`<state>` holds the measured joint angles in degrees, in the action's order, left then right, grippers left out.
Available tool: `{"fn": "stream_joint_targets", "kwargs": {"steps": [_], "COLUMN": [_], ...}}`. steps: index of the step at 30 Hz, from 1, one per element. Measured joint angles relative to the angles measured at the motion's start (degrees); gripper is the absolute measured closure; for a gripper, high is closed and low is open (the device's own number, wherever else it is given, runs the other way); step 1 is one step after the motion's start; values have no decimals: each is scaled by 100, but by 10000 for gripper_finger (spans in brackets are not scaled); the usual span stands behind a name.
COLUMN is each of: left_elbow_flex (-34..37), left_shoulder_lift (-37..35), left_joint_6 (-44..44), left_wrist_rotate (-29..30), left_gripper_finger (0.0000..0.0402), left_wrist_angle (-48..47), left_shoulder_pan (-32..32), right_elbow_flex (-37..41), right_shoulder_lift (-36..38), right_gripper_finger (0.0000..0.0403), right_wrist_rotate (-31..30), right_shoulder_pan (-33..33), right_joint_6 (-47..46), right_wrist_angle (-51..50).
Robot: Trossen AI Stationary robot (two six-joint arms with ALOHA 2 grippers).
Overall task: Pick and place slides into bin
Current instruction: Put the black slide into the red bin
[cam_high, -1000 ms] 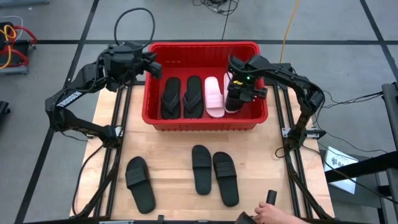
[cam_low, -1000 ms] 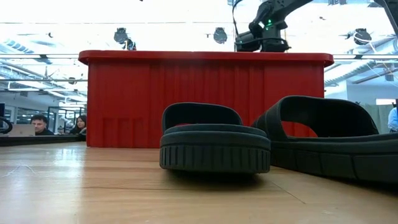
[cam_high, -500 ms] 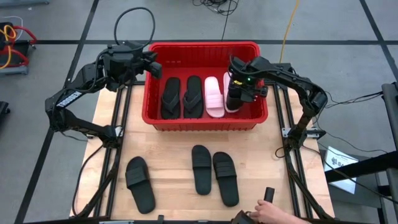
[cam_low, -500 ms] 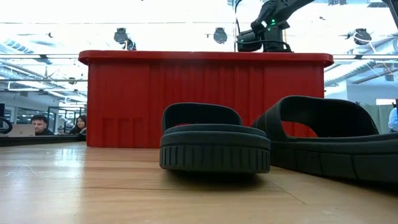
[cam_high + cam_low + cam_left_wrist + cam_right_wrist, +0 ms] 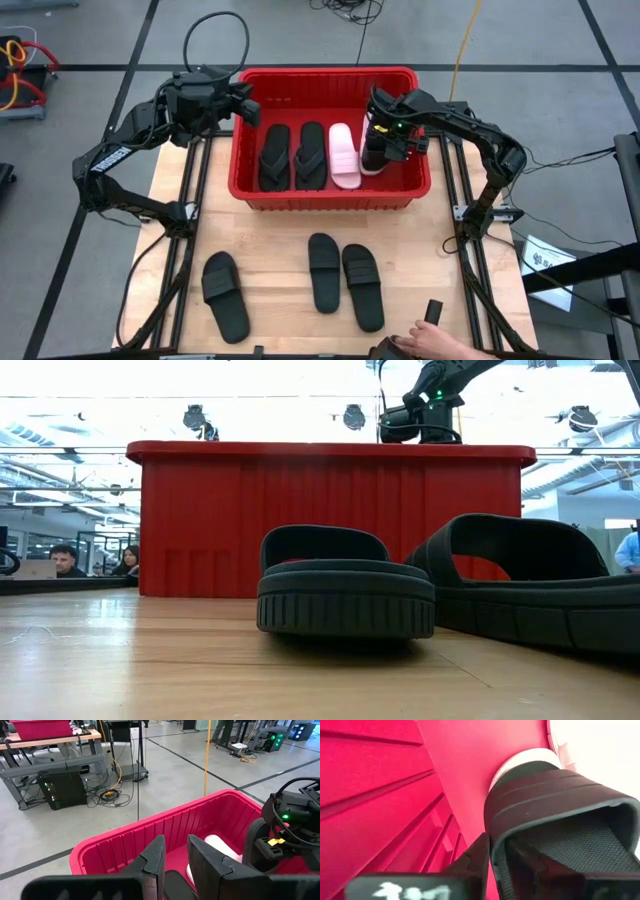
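Since a second ago your right tool has eased a little toward the bin's far end, and the hand at the table's near edge has shifted slightly; nothing else has changed place.

Nearest you on the table, three black slides lie loose: a single one on the left and a pair side by side in the middle, well apart from the bin. In the low view that pair stands between the camera and the red wall, hiding part of it.

Beyond them sits the red bin. Inside, you see two black flip-flops lying flat, then a pink slide beside them.

At the bin's right end, your right tool reaches down with a black slide between its fingers; the wrist view shows the strap still there, but the fingers have opened to let that slide go, with a pale slide just under it.

Your left tool hovers over the bin's far-left corner, fingers slightly apart, holding nothing.
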<state>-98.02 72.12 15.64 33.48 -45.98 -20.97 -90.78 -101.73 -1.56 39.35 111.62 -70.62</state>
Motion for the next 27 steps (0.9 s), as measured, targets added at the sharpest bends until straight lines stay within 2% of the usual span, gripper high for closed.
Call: {"fn": "stream_joint_targets", "kwargs": {"steps": [14,22,27], "left_elbow_flex": [0,0,0], "left_shoulder_lift": [0,0,-2], "left_joint_6": [4,3,8], "left_wrist_rotate": [-53,-60,-62], "left_gripper_finger": [325,325,325], "left_wrist_angle": [0,0,0], "left_shoulder_pan": [0,0,6], "right_elbow_flex": [4,6,4], "right_shoulder_lift": [7,110,248], "right_gripper_finger": [265,258,263], "right_wrist_rotate": [4,-157,-303], "right_shoulder_pan": [-2,-4,-2], "right_joint_6": [-14,-6,18], "right_wrist_angle": [134,246,724]}}
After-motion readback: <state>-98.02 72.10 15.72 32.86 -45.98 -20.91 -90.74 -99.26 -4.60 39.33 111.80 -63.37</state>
